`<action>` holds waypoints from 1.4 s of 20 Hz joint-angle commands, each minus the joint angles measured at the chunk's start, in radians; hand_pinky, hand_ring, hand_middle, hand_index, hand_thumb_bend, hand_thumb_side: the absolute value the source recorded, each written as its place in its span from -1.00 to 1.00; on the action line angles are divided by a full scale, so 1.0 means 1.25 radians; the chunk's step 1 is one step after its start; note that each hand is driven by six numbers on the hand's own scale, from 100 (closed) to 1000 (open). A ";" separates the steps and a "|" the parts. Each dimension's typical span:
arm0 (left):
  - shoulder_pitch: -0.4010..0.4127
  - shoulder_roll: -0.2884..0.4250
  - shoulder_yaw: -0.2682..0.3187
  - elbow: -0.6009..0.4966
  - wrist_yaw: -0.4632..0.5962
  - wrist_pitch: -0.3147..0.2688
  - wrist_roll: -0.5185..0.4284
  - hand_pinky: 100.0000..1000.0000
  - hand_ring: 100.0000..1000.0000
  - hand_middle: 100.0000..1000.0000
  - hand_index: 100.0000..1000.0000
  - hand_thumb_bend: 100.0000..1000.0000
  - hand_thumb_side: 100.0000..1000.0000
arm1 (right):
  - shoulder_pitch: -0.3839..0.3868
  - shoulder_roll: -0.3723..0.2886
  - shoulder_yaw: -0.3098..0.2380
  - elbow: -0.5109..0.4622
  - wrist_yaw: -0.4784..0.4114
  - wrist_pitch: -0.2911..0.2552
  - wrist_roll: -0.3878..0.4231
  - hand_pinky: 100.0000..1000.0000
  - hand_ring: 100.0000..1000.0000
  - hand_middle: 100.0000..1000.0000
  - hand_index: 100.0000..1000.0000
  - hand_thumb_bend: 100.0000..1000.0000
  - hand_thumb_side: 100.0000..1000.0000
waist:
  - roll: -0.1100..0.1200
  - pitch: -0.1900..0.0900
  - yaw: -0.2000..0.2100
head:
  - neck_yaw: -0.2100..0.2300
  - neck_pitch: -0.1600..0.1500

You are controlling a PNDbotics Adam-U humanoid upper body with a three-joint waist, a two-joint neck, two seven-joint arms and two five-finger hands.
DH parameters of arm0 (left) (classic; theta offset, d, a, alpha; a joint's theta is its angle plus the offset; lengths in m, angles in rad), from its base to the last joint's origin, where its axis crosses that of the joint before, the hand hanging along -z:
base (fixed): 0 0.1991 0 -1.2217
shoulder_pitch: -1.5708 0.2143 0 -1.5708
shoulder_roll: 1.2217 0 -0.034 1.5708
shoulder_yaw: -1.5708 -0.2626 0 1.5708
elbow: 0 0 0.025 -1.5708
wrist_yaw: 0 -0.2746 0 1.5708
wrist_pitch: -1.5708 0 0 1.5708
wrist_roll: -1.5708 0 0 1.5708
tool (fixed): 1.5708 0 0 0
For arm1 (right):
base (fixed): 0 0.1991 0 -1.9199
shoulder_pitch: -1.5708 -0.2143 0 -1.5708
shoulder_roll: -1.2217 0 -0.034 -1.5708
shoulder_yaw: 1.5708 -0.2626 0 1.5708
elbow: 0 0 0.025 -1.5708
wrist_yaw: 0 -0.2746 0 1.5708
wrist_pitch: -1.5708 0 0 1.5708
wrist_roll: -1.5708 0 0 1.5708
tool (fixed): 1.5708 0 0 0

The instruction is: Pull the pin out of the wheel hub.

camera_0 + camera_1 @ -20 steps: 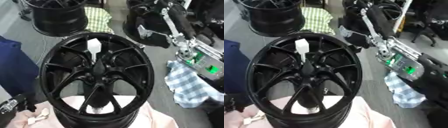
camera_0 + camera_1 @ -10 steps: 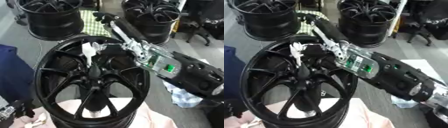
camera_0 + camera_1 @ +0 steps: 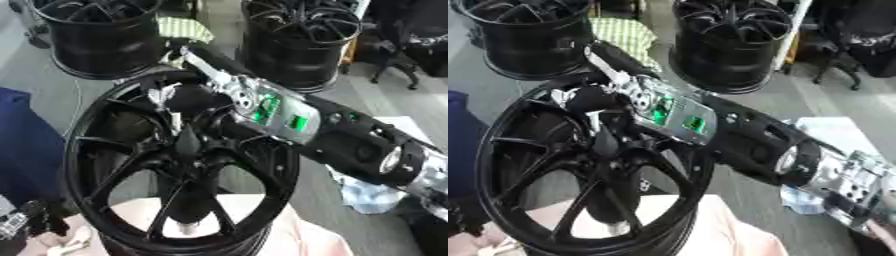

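since the right hand point(image 3: 179, 95) sits atop the white pin point(image 3: 175, 120), which stands upright from the wheel hub point(image 3: 186, 145), extraction runs straight up; finger closure: cannot tell.

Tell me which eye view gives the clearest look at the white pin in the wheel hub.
The left eye view: the white pin shows as a pale shaft above the hub, just below the right robot hand. In the right eye view the robot hand hides its head.
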 commanded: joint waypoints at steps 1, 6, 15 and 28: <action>-0.013 0.006 -0.004 -0.021 0.001 0.002 0.000 0.13 0.11 0.18 0.63 -1.00 0.80 | -0.009 -0.010 -0.029 0.028 0.013 -0.009 0.039 0.61 0.72 0.64 0.90 -0.70 -0.24 | 0.004 -0.006 0.001 | -0.003 -0.010; -0.014 0.006 -0.005 -0.022 0.002 0.002 0.000 0.13 0.11 0.18 0.63 -1.00 0.80 | -0.007 -0.007 -0.059 0.072 0.066 -0.034 0.098 0.64 0.74 0.65 0.90 -0.69 -0.24 | 0.005 -0.005 0.001 | -0.004 -0.009; -0.015 0.003 -0.007 -0.024 0.004 0.008 0.000 0.12 0.11 0.18 0.63 -1.00 0.80 | -0.004 0.006 -0.084 0.121 0.152 -0.080 0.206 0.60 0.69 0.63 0.86 -0.71 -0.25 | 0.004 -0.006 0.002 | -0.005 -0.009; -0.014 0.004 -0.006 -0.030 0.008 0.013 0.000 0.12 0.11 0.17 0.63 -1.00 0.80 | -0.003 -0.003 -0.118 0.077 0.149 -0.110 0.365 0.54 0.64 0.57 0.83 -0.78 -0.25 | 0.004 -0.005 0.000 | -0.003 -0.008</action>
